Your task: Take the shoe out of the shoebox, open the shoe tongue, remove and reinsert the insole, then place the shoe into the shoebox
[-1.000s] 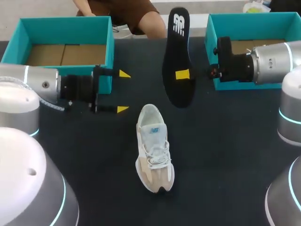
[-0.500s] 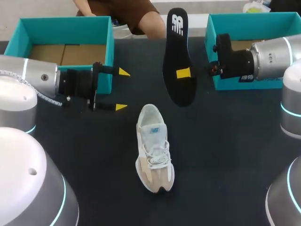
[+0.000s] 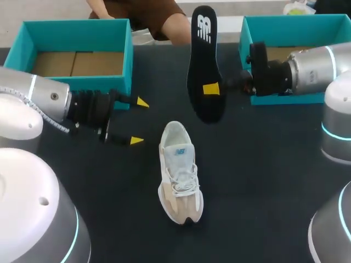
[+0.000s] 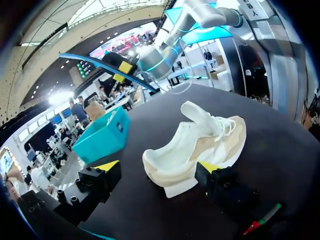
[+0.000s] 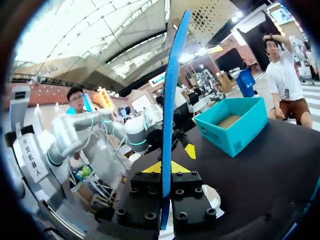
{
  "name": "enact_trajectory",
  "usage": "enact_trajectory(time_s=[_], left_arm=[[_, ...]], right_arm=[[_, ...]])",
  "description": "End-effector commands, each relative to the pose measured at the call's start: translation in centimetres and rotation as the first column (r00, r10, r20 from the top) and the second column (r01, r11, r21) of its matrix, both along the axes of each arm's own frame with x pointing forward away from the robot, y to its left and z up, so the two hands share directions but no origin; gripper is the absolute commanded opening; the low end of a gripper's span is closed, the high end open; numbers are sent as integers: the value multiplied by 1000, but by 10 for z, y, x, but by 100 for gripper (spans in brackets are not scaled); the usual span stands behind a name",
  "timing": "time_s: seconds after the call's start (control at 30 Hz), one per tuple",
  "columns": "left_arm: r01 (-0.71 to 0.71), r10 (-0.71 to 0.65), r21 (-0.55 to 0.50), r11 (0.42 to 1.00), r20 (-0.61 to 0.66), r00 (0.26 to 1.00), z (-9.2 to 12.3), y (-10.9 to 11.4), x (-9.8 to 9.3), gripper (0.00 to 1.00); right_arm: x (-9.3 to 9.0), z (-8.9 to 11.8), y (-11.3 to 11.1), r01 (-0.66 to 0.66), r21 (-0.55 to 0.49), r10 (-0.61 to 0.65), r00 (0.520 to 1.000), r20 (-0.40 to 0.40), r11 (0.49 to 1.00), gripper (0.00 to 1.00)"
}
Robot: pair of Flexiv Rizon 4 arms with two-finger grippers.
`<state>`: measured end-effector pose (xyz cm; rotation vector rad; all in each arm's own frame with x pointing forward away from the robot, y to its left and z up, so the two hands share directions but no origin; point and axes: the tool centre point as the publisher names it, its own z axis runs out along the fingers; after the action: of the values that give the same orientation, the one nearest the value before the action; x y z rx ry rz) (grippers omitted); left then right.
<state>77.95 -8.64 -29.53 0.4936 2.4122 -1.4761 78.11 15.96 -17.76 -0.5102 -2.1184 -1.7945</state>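
Now, an open teal cardboard box (image 3: 77, 27) sits just beside the left tool (image 3: 139, 121), whose yellow-tipped fingers are spread wide with nothing between them. Just ahead of that tool the shoe (image 3: 180, 172) stands on its sole on the black bench (image 3: 263, 164), outside both boxes. It has white mesh, cream suede-like panels and white laces, and its heel end is nearest the tool. The insole (image 3: 204, 66) hangs in the air, thin and flat with rounded ends, black with a white logo. The right tool (image 3: 213, 89) pinches it nearer its wider end, one finger on each face. A second teal box (image 3: 285, 22) lies behind the right tool. Since a second ago the left tool has tilted and dropped toward the shoe's heel, and the insole has shifted slightly leftward.
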Motion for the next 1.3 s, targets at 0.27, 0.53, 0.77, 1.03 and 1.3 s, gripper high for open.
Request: enact_trajectory(time_s=[0.27,0.53,0.77,1.03,1.3], left_arm=[[-14,16,62,998,-41,999,-35,13,-26,100],[7,-1,122,992,-47,999,-46,17,-37,100],[5,3,128,992,-65,998,-49,16,-43,100],[-34,39,112,993,-46,998,-45,15,-39,100],[-34,39,112,993,-46,998,-45,15,-39,100]], right_arm=[[20,-38,22,-174,102,160,978,136,979,0],[23,-52,40,-230,125,217,970,110,965,0],[16,-62,53,-252,164,239,967,93,954,0],[7,-64,59,-256,216,245,966,77,942,0],[7,-64,59,-256,216,245,966,77,942,0]])
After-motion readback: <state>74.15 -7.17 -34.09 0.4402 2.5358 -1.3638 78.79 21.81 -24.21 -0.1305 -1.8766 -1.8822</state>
